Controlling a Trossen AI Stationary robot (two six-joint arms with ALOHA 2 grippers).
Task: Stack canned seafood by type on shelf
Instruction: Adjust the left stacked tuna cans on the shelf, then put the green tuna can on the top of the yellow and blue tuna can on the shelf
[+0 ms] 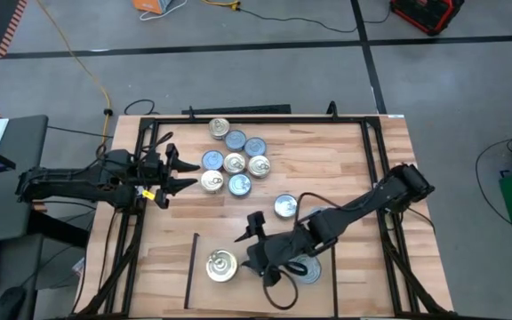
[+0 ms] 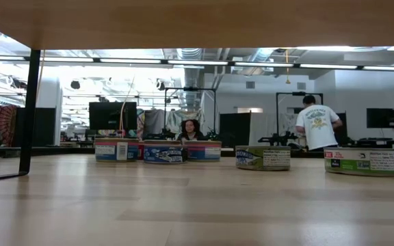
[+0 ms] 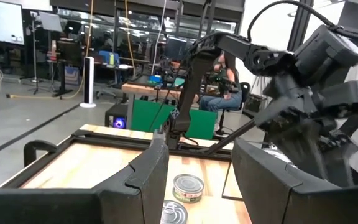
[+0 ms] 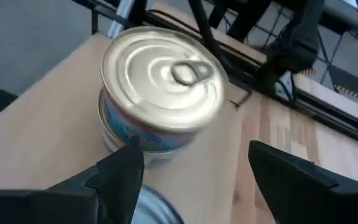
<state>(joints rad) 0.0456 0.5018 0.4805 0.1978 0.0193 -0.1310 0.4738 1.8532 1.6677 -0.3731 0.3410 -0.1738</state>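
Several flat round tins [image 1: 235, 163] stand in a cluster on the wood at the far middle. One more tin [image 1: 285, 206] stands apart. A tin with a pale ring-pull top and blue sides [image 1: 223, 265] stands on the shelf patch [image 1: 238, 298] near the front, and it also shows in the right wrist view [image 4: 160, 87]. My right gripper [image 1: 247, 228] is open just right of and beyond that tin, touching nothing, and its fingers also show in the right wrist view [image 4: 194, 168]. My left gripper [image 1: 185, 171] is open and empty at the cluster's left. Another tin [image 1: 308, 269] lies partly under my right arm.
A black metal frame [image 1: 373, 151] runs round the wood. A thin black line [image 1: 191, 267] marks the patch's left side. In the low view several tins [image 2: 263, 158] stand in a row, with people in the room behind. A cable [image 1: 278, 298] loops by my right arm.
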